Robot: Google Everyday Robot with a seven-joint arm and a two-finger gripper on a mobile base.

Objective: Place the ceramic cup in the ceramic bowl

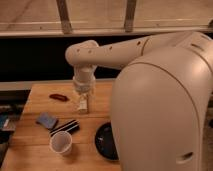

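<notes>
Wooden table (31, 154) before a dark wall band (35, 60) beneath pale windows (95, 15)

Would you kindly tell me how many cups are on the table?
1: the cup sits front left on the table, left of the bowl. The arm may hide more. The gripper hangs above the bottle, mid-table.
</notes>
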